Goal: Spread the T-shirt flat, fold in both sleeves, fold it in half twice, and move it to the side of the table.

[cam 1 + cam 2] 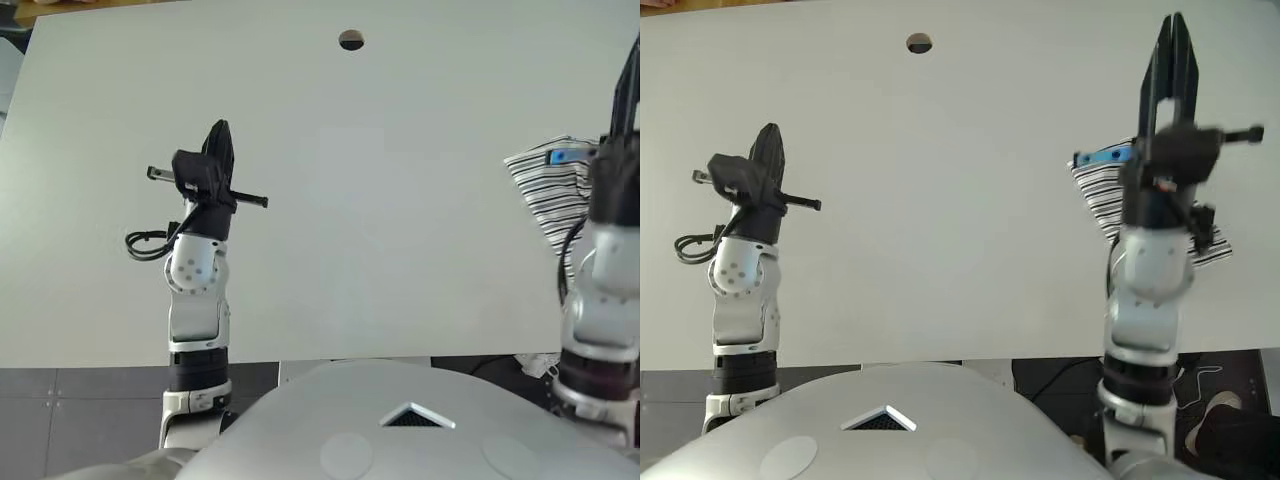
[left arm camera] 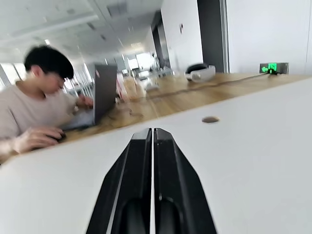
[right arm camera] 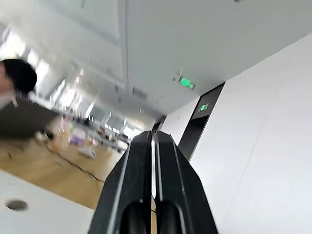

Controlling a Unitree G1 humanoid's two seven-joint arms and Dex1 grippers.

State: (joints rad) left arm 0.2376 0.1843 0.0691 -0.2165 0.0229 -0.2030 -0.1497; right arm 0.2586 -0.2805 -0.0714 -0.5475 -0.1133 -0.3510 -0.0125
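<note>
A black-and-white striped T-shirt (image 1: 548,190) lies at the right edge of the frame on a white desk (image 1: 380,200). The left jaws, centre-left, and right jaws, upper right, are both closed, empty.

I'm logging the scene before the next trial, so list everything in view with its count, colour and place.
table: one, white, spanning the view in front of the robot
hole: one, dark, in the tabletop at its far middle
T-shirt: one, white with dark stripes, folded compact at the table's right side
tag: one, blue, on the T-shirt's far edge
left end effector: one, black, shut, raised over the table's left part, holding nothing
right end effector: one, black, shut, raised near the T-shirt, holding nothing
</note>
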